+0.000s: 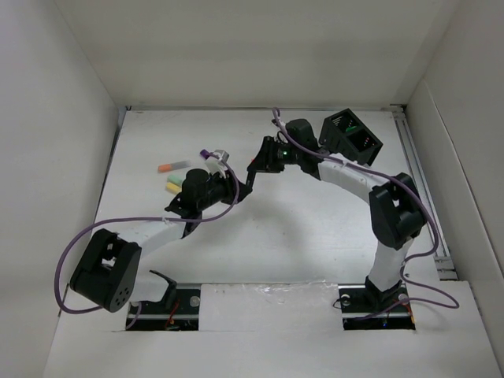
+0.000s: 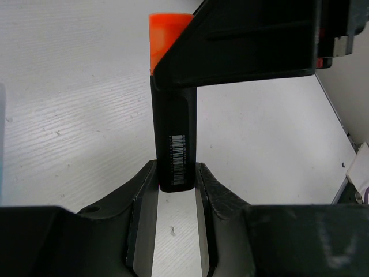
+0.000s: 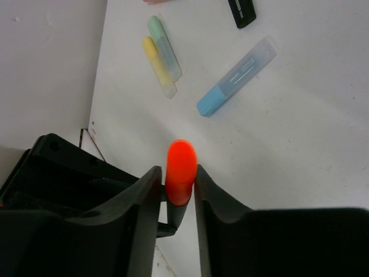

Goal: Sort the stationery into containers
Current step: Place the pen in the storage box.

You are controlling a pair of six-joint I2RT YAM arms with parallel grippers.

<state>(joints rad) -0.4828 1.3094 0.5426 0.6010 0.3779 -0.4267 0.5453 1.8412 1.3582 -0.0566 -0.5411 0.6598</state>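
Starting wide: the white table point(image 1: 315, 228) lies in front of me, and the black box point(image 1: 350, 135) sits at its far right, behind my right arm and well apart from every pen. It looks tilted from above.

Both arms reach in toward the middle. My left claw point(image 2: 176, 173) is clenched on the orange-capped marker point(image 2: 173, 127), fingers pressed to both sides of the black barrel near its barcode end. My right claw point(image 3: 176, 179) is clamped on the same marker at the other end, with the orange cap squeezed between its fingers. So the one marker is held from both ends, up off the table, near the centre in the top view.

Down on the table, seen from my right wrist: a light blue highlighter point(image 3: 236, 78) lies at a slant. Just beside it, a green highlighter point(image 3: 164, 49) and a yellow highlighter point(image 3: 158, 66) lie touching side by side. From above, a pale orange highlighter point(image 1: 175, 166) rests near the left wall, and a purple-capped marker point(image 1: 206, 154) lies just past my left wrist.
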